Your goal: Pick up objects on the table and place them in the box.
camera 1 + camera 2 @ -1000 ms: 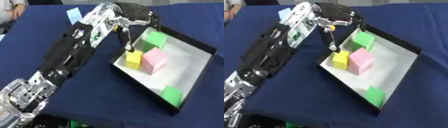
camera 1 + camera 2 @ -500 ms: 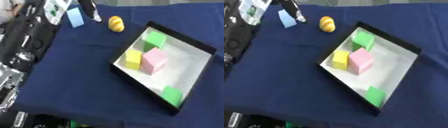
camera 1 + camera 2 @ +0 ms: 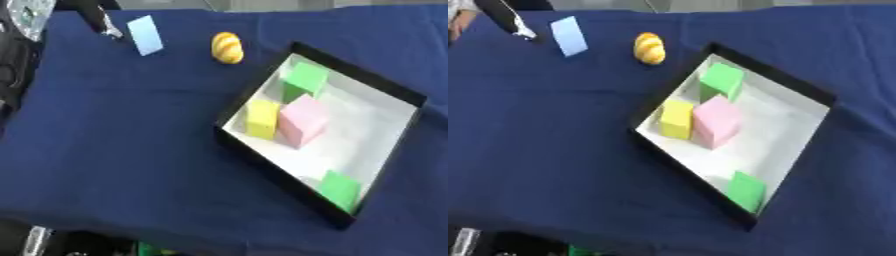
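The black-rimmed box (image 3: 262, 155) with a white floor lies askew at the right. It holds a yellow block (image 3: 261, 118), a pink block (image 3: 302, 121) touching it, a green block (image 3: 306, 80) at the far corner and a second green block (image 3: 339, 189) at the near corner. On the blue cloth left of the box's far corner lie a yellow striped rounded object (image 3: 227, 47) and a light blue flat piece (image 3: 145, 35). Part of my left hand (image 3: 99, 21) shows at the top left, just left of the blue piece and apart from it, holding nothing that I can see.
My dark left arm (image 3: 17, 55) runs down the left edge. The blue cloth (image 3: 122, 130) covers the whole table. Dark robot parts and a small green patch (image 3: 149, 248) sit at the bottom edge.
My left arm has swung away from over the box to the far left corner, uncovering the yellow striped object. The blocks in the box have stayed put.
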`<action>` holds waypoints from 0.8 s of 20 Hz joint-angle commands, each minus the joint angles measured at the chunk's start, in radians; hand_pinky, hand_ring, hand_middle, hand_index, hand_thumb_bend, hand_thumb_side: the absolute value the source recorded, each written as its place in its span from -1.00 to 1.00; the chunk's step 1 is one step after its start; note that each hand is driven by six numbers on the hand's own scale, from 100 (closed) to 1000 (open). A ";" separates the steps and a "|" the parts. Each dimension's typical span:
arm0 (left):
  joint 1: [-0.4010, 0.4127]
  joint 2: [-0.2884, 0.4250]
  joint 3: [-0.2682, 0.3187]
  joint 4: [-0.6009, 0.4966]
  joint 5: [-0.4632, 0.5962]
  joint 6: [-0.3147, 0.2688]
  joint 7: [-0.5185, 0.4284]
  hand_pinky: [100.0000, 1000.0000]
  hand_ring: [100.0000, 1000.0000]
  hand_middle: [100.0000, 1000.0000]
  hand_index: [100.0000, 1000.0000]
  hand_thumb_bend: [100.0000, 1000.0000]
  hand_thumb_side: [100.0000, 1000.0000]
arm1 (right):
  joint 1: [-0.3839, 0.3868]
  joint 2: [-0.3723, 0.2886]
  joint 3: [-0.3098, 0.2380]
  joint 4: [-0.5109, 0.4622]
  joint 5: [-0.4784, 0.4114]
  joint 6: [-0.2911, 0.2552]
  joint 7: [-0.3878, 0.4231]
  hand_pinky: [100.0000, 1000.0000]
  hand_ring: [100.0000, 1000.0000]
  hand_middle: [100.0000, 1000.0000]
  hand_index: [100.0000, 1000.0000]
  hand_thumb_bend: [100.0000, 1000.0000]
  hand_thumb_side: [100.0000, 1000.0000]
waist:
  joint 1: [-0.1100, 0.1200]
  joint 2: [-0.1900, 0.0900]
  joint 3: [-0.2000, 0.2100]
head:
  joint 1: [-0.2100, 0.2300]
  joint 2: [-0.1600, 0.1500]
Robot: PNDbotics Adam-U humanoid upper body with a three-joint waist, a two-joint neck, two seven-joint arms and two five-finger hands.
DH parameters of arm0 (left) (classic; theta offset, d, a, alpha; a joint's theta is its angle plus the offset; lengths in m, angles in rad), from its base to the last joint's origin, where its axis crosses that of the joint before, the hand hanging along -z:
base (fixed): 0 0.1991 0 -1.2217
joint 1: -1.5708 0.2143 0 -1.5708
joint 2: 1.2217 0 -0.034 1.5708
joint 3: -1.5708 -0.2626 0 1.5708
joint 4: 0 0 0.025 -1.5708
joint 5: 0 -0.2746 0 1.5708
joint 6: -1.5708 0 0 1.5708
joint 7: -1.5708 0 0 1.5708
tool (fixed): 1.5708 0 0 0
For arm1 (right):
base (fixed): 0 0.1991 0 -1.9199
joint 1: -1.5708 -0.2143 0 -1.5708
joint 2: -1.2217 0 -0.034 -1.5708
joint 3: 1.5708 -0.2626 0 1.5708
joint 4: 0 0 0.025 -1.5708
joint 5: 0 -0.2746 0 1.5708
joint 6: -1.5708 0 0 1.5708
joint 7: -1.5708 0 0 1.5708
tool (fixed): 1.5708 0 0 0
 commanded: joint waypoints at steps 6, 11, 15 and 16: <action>-0.021 0.050 0.028 0.027 0.046 -0.004 -0.001 0.81 0.85 0.68 0.77 0.17 -0.59 | -0.015 -0.002 0.003 -0.008 -0.008 0.005 0.003 0.54 0.50 0.38 0.56 -0.91 -0.23 | -0.017 0.005 -0.013 | -0.008 -0.016; -0.026 0.068 0.034 0.030 0.068 -0.003 -0.011 0.82 0.86 0.69 0.77 0.18 -0.51 | -0.022 0.002 0.011 -0.008 -0.008 0.009 0.007 0.54 0.50 0.38 0.56 -0.91 -0.21 | -0.014 0.024 -0.031 | -0.005 -0.042; -0.032 0.083 0.040 0.029 0.083 0.003 -0.018 0.84 0.87 0.70 0.77 0.22 -0.47 | -0.026 0.002 0.014 -0.009 -0.009 0.010 0.007 0.54 0.50 0.38 0.56 -0.91 -0.21 | -0.010 0.033 -0.045 | 0.000 -0.054; -0.034 0.087 0.042 0.030 0.082 0.006 -0.017 0.84 0.87 0.70 0.77 0.22 -0.47 | -0.027 0.002 0.014 -0.009 -0.009 0.011 0.008 0.54 0.50 0.38 0.56 -0.92 -0.20 | -0.009 0.035 -0.049 | 0.002 -0.059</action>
